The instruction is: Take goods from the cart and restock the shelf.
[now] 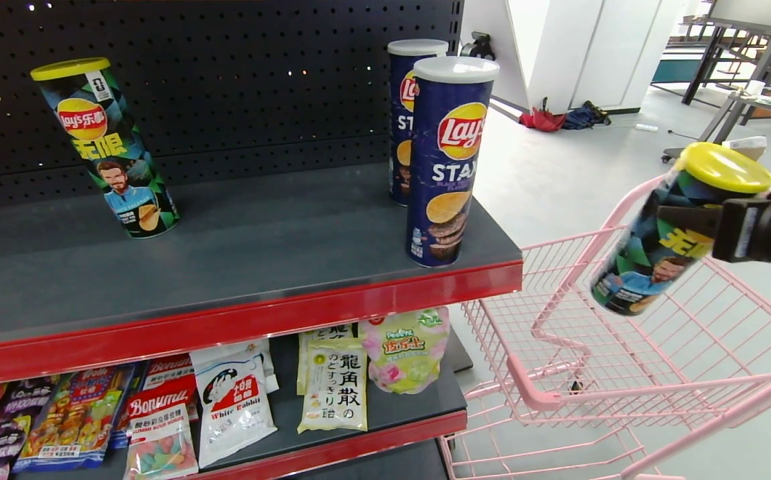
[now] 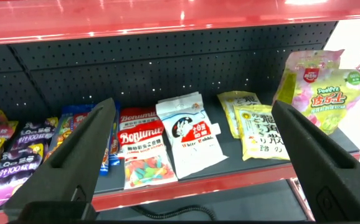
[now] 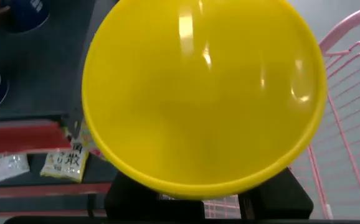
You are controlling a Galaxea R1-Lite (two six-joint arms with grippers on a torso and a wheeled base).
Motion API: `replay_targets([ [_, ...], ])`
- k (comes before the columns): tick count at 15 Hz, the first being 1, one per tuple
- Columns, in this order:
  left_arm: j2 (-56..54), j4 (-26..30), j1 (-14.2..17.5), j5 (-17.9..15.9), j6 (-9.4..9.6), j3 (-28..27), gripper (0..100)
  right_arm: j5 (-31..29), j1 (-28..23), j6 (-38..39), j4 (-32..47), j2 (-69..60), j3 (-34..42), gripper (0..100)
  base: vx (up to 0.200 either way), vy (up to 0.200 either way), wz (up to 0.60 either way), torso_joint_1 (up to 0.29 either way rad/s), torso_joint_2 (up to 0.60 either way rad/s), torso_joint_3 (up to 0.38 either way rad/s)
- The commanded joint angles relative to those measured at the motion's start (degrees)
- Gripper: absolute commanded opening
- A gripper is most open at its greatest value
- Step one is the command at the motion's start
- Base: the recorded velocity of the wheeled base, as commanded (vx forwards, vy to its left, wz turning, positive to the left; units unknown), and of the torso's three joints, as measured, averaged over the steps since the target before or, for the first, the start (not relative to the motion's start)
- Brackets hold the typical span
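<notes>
The right gripper [image 1: 688,223] is clamped around the upper body of a chip can [image 1: 648,263], just below its yellow lid [image 1: 725,167] — the can hangs tilted in the air above the pink cart's [image 1: 625,393] basket, lid end higher and leaning away from the shelf, off the right end of the upper shelf [image 1: 225,247]. Seen from the right wrist, the same lid [image 3: 202,93] sits close under the camera, with the cart's wire side beside it. The left gripper [image 2: 194,106] is spread wide with nothing between its fingers [image 2: 80,155], facing the lower shelf [image 2: 230,180]. On the upper shelf a matching yellow-lidded can [image 1: 108,150] stands near the back left, well apart from two blue cans with white lids at the right end — the front blue can [image 1: 448,167] near the front right corner, the rear blue can [image 1: 404,120] just behind it. The lower shelf carries snack bags in a row, among them a white bag [image 2: 189,134], a yellow bag [image 2: 261,130] and a pink-and-green bag [image 2: 320,90] toward its right end.
</notes>
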Motion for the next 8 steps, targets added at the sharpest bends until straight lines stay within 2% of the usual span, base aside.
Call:
replay_targets([
  [1, 0.02, 0.00, 0.01, 0.02, -0.02, 0.01, 100, -0.98, 0.01, -2.64, 15.21, -18.17, -0.87, 0, 0.000, 0.000, 0.00, 0.000, 0.00, 0.000],
  [3, 0.02, 0.00, 0.01, 0.02, 0.07, 0.01, 100, -2.38, -0.43, -6.33, 28.31, -29.95, 0.71, 0, 0.000, 0.000, 0.00, 0.000, 0.00, 0.000],
  [4, 0.02, 0.00, 0.01, 0.02, 0.07, 0.01, 100, -2.47, -1.30, -6.24, 30.86, -32.93, 1.33, 0, 0.000, 0.000, 0.00, 0.000, 0.00, 0.000],
  [8, 0.02, 0.00, 0.01, 0.02, 0.07, 0.01, 100, -4.14, -5.26, -7.56, 31.74, -41.20, 8.18, 0, 0.000, 0.000, 0.00, 0.000, 0.00, 0.000],
])
